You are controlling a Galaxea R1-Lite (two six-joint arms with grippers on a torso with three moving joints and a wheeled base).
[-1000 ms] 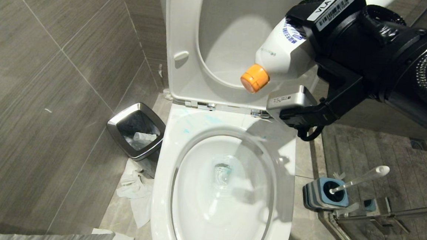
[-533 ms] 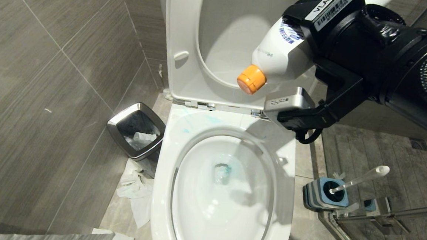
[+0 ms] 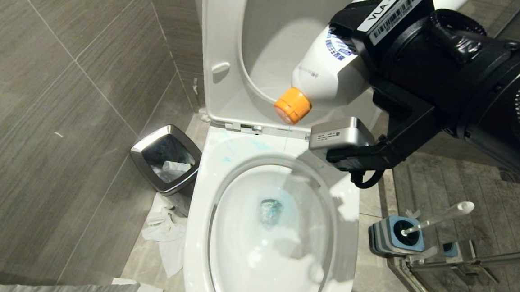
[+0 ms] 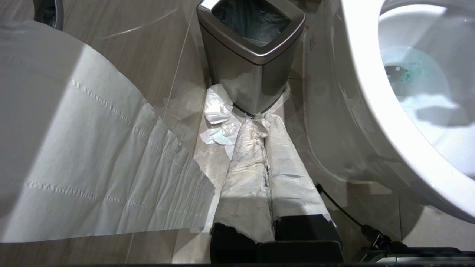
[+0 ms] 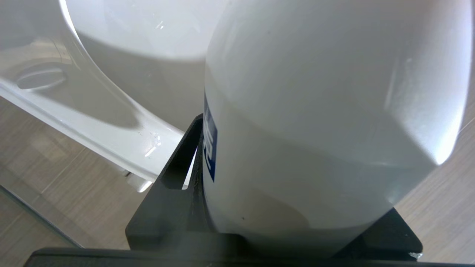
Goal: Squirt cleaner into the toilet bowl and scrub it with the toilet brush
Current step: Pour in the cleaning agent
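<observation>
The toilet brush (image 3: 436,218) hides its bristle head inside the holder (image 3: 394,235). The right gripper's (image 3: 360,48) black body covers the cleaner bottle's (image 3: 323,73) far end. The toilet bowl's (image 3: 200,232) near rim is cut off by the frame edge; bottle label print is unreadable.

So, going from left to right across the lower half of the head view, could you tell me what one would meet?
Steel-rimmed bin → crumpled tissue on the floor → toilet bowl with blue-tinted cleaner in its water → blue-and-grey brush holder → toilet brush standing in it.
</observation>
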